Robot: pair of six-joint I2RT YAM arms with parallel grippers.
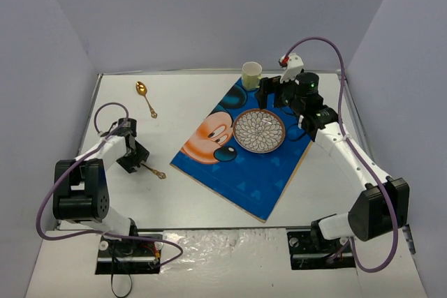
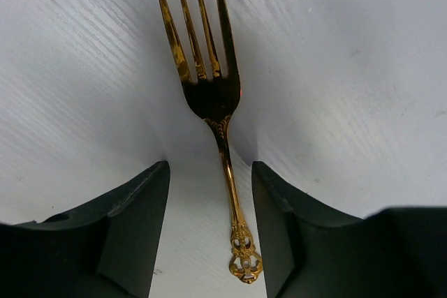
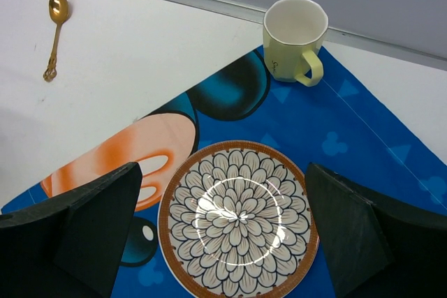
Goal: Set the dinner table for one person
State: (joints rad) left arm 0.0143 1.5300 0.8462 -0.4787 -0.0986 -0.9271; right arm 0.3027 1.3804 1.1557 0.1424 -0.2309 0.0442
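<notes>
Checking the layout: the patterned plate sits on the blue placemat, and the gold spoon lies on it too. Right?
No. The gold spoon lies on the bare white table, off the placemat; the right wrist view shows it. The plate does sit on the placemat.

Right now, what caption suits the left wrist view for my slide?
Open left gripper straddles the handle of a gold fork lying on the dinner table.

top view looks down from behind; right wrist shares its plate (image 1: 259,131), nearer; left wrist hugs the fork (image 2: 209,95).
</notes>
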